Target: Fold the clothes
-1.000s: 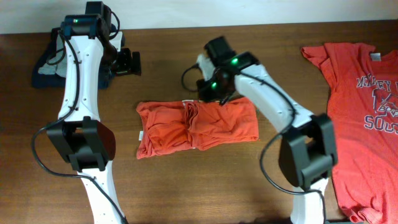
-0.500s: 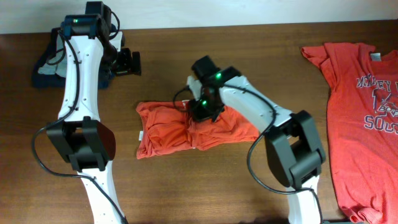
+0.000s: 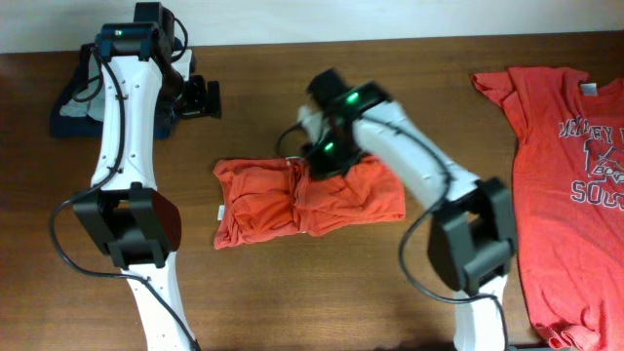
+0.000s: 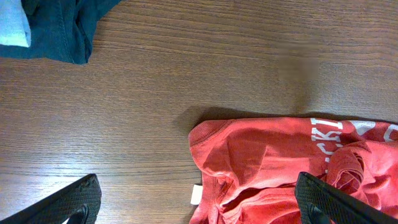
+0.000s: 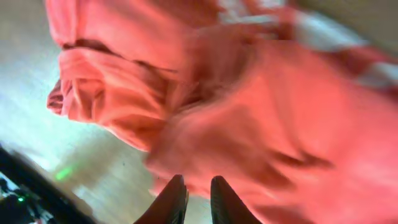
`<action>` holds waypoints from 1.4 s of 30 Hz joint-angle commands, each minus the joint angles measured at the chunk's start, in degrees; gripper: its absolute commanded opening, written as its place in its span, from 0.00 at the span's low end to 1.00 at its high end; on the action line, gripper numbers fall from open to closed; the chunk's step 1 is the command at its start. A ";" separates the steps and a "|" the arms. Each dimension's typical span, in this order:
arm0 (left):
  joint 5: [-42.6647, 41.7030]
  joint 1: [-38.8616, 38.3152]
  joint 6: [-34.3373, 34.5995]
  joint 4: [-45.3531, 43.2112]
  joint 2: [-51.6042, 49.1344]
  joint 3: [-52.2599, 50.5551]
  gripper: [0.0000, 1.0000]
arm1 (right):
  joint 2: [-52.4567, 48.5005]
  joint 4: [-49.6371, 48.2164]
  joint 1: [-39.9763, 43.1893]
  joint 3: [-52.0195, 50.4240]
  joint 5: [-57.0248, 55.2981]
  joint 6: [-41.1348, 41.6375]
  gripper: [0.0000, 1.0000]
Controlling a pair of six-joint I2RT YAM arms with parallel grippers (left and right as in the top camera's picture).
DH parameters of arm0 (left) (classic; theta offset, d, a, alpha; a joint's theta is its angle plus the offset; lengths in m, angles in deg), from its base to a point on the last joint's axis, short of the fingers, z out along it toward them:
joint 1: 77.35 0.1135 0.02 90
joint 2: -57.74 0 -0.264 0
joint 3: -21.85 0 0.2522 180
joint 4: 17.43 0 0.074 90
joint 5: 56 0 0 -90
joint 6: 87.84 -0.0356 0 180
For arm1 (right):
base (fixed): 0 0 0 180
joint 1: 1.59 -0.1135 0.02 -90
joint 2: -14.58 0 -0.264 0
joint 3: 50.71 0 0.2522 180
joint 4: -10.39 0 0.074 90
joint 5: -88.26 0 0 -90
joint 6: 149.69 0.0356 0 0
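Note:
A crumpled, partly folded orange-red T-shirt [image 3: 273, 205] lies in the middle of the table; in the left wrist view its left end [image 4: 267, 155] shows white lettering and a white tag. My right gripper [image 3: 317, 161] hangs over the shirt's top edge. In the blurred right wrist view that gripper [image 5: 198, 186] has its fingers nearly together, with orange-red cloth showing in the thin gap. My left gripper [image 3: 202, 97] stays at the back left, wide open [image 4: 198, 194] above the table and the shirt's left end. A second orange-red T-shirt [image 3: 570, 195] lies flat at the right.
A dark blue garment [image 3: 70, 109] lies bunched at the back left corner, and it also shows in the left wrist view [image 4: 56, 28]. Bare brown wood table [image 3: 292, 292] surrounds the shirts. The flat shirt runs off the right edge.
My right gripper swung left and down over the shirt's middle, then came back up to its top edge. The shirt's shape is almost unchanged. The left arm has not moved.

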 commanded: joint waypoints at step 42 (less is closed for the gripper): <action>0.39 -0.02 -0.11 0.04 0.61 -0.35 0.99 | 5.73 -21.07 24.85 -31.76 10.78 -3.45 0.04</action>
